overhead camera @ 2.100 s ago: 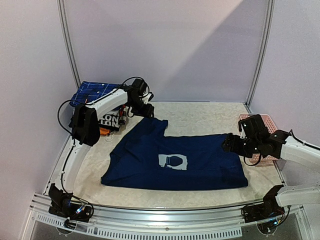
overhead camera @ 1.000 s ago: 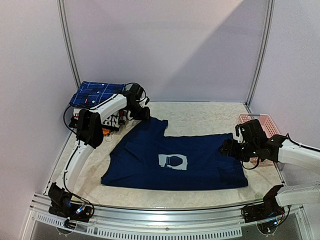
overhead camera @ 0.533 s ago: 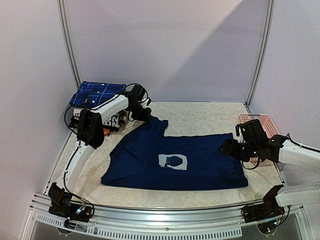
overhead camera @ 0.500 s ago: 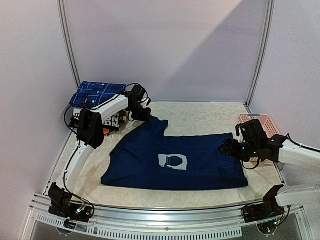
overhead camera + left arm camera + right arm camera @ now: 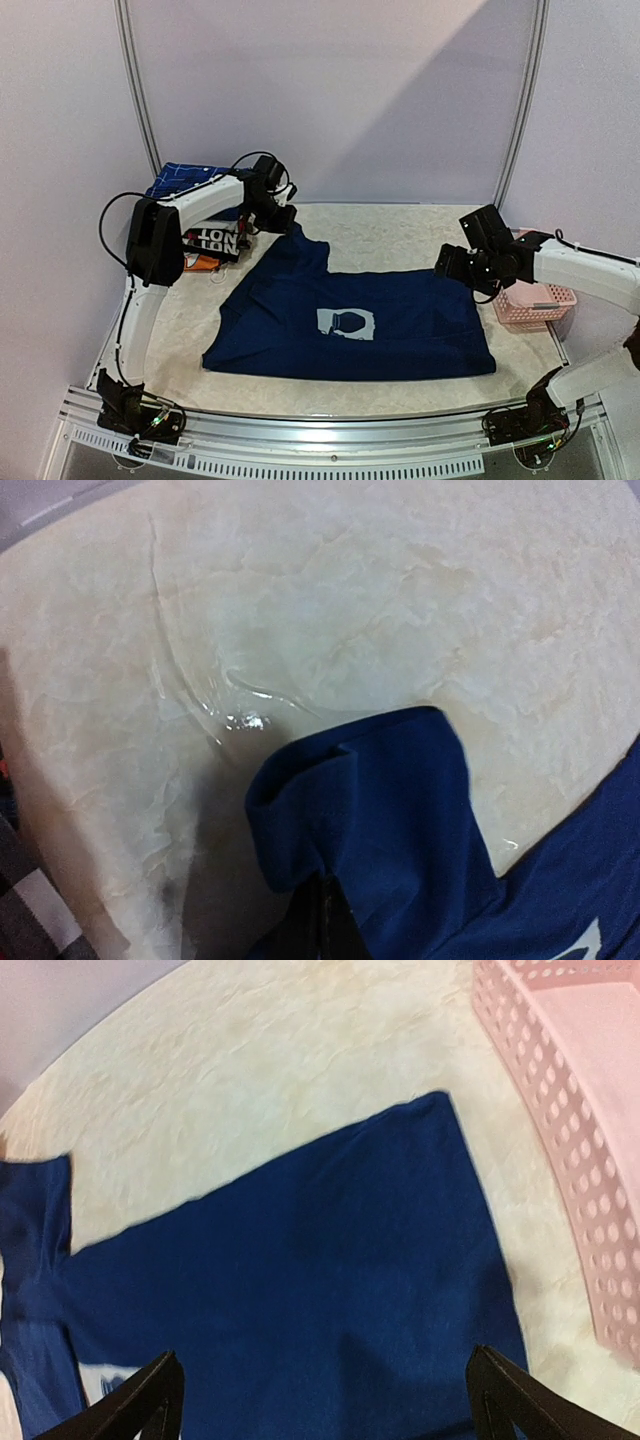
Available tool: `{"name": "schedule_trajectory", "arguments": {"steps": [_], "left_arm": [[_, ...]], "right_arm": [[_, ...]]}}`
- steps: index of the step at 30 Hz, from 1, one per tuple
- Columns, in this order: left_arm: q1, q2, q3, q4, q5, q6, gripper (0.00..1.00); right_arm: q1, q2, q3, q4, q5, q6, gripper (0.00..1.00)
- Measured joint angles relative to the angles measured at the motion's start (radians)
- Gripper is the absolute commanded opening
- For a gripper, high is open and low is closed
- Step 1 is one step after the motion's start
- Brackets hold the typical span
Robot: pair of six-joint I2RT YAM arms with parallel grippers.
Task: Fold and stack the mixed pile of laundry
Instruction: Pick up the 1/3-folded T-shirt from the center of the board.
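The pale marbled tabletop (image 5: 400,225) carries the soft navy T-shirt (image 5: 400,320) with a pale-blue chest print, spread flat across its middle. Its long axis runs left to right, shoulders toward my left arm and hem toward my right. The dark-blue plaid shirt (image 5: 175,180) with thin white lines sits at the far-left corner, behind my left arm and apart from the T-shirt. The pink plastic lattice basket (image 5: 540,300) stands just beside the hem on the right.

My left hand (image 5: 281,218) is pinched tight on the far sleeve, which rises off the tabletop to meet it. My right hand (image 5: 447,263) hangs with its jaws wide over the hem's far corner, holding nothing. As I judge it, the fold turns on that corner lying right under my right hand.

The overhead view shows both ends at once. Only my left wrist view shows the sleeve's doubled-over edge; only my right shows the hem corner clear of the basket.
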Motion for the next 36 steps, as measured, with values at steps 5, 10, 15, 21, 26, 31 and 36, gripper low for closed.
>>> {"name": "schedule_trajectory", "arguments": {"steps": [5,10,15,21,26,31,36], "left_arm": [[-0.006,-0.095,-0.074,0.047,-0.001,0.000,0.00],[-0.009,-0.129,-0.140,0.084,0.000,0.000,0.00],[-0.013,-0.153,-0.225,0.114,0.001,0.001,0.00],[-0.014,-0.174,-0.280,0.145,0.002,0.007,0.00],[-0.014,-0.188,-0.303,0.170,0.002,0.016,0.00],[-0.014,-0.208,-0.326,0.187,0.003,0.022,0.00],[-0.014,-0.215,-0.342,0.204,0.006,0.025,0.00]], "right_arm": [[-0.078,0.160,0.134,-0.040,0.024,0.018,0.93],[-0.142,0.337,0.257,-0.072,0.020,0.018,0.86],[-0.193,0.479,0.362,-0.100,0.005,0.003,0.74],[-0.227,0.624,0.502,-0.134,-0.009,-0.024,0.64],[-0.238,0.710,0.576,-0.145,-0.013,-0.032,0.57],[-0.242,0.777,0.595,-0.152,-0.020,-0.033,0.45],[-0.256,0.793,0.612,-0.151,-0.030,-0.031,0.41]]}}
